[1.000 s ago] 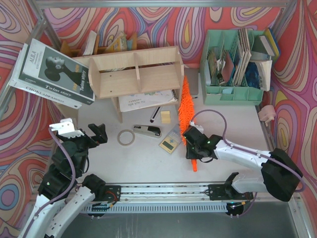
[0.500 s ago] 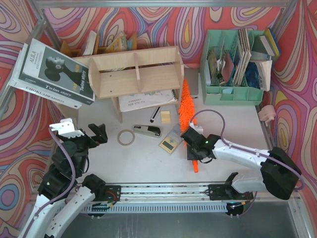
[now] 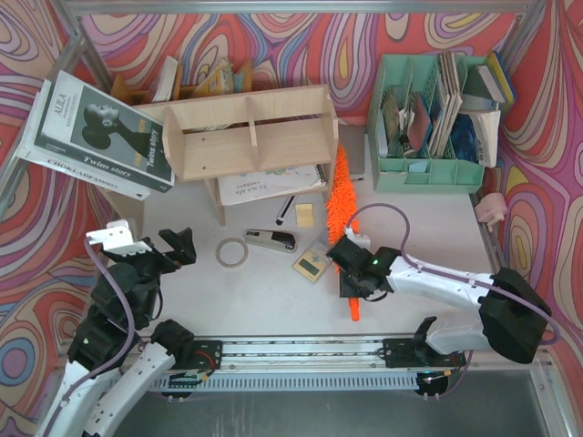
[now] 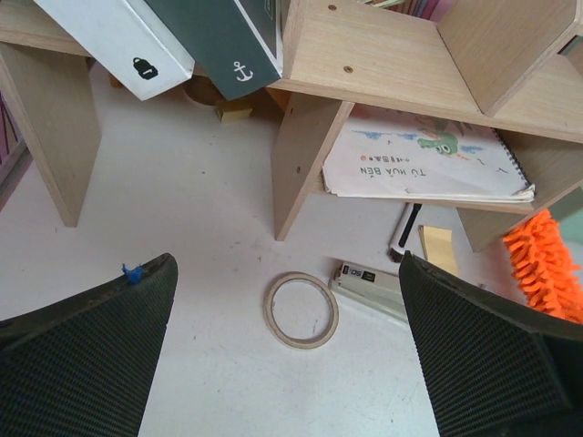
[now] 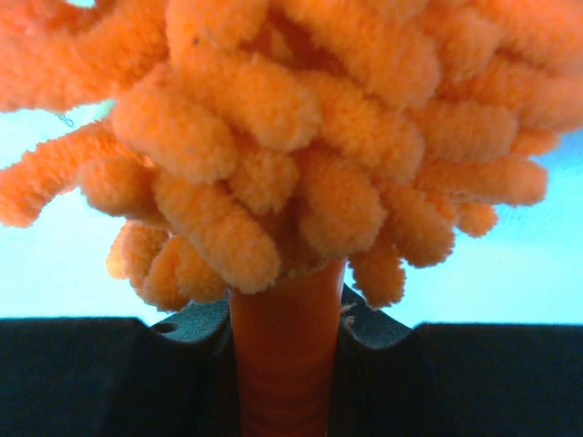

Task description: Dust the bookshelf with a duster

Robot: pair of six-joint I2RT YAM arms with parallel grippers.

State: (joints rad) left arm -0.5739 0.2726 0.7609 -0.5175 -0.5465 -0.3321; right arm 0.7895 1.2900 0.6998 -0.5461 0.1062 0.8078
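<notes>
The light plywood bookshelf (image 3: pixel 250 132) stands at the back left of the table; its legs and lower tier show in the left wrist view (image 4: pixel 383 82). The orange fluffy duster (image 3: pixel 339 193) lies slanted beside the shelf's right end, its handle running down to the near side (image 3: pixel 352 309). My right gripper (image 3: pixel 353 273) is shut on the handle, and the fluffy head (image 5: pixel 301 137) fills the right wrist view above the clamped handle (image 5: pixel 285 364). My left gripper (image 3: pixel 164 248) stands open at the near left over bare table, with nothing between its fingers (image 4: pixel 82 355).
A tape ring (image 3: pixel 231 252), a stapler (image 3: pixel 271 239), a small card (image 3: pixel 312 264) and a yellow sticky pad (image 3: pixel 304 214) lie in front of the shelf. Leaning books (image 3: pixel 100 137) rest on its left end. A mint-green organiser (image 3: pixel 428 118) stands at the back right.
My right gripper has shifted a little nearer with the duster. The left gripper has hardly moved.
</notes>
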